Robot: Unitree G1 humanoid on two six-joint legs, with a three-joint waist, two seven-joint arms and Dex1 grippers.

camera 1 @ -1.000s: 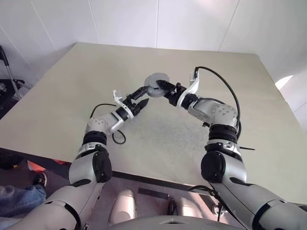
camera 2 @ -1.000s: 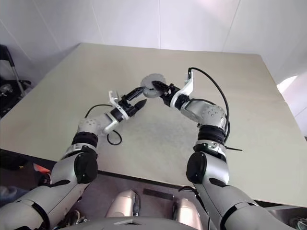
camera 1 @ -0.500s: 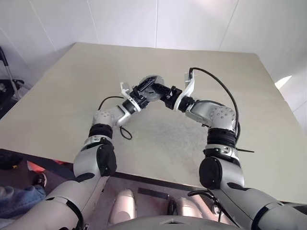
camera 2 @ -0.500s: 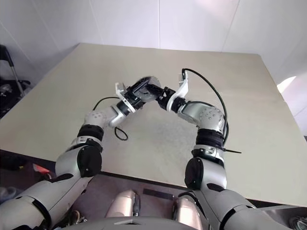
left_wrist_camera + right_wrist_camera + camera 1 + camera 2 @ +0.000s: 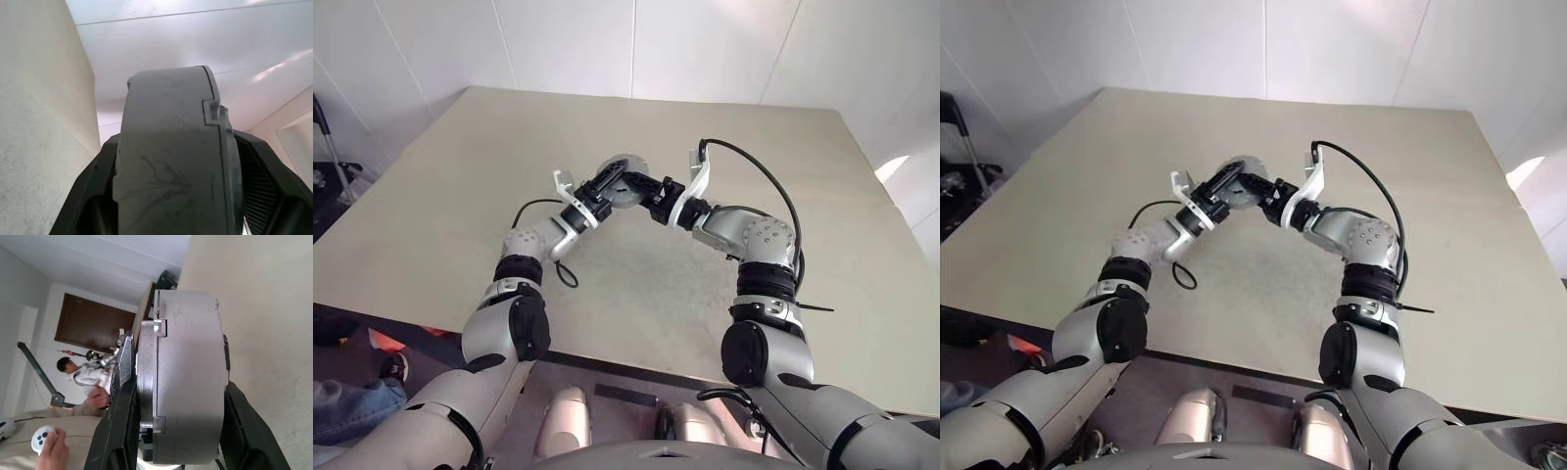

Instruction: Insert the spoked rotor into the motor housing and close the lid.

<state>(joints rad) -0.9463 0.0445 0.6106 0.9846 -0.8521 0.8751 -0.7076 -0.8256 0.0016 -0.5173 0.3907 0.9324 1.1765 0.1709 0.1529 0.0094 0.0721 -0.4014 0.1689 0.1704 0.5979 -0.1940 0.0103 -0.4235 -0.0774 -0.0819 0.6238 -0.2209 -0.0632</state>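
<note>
Where person (image 5: 80, 374) sits (behind housing (image 5: 188, 377))

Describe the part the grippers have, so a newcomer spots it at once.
Above the beige table, both arms meet in mid-air. Between the left gripper and right gripper sits a thick grey metal disc, the motor housing, lid seated, clamped from both sides.

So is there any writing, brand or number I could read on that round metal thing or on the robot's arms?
None: no readable text, label, number or sign.
Motor housing: bare grey metal with scratches, no lettering.
Table: plain, unmarked.
Arms: no legible markings.
</note>
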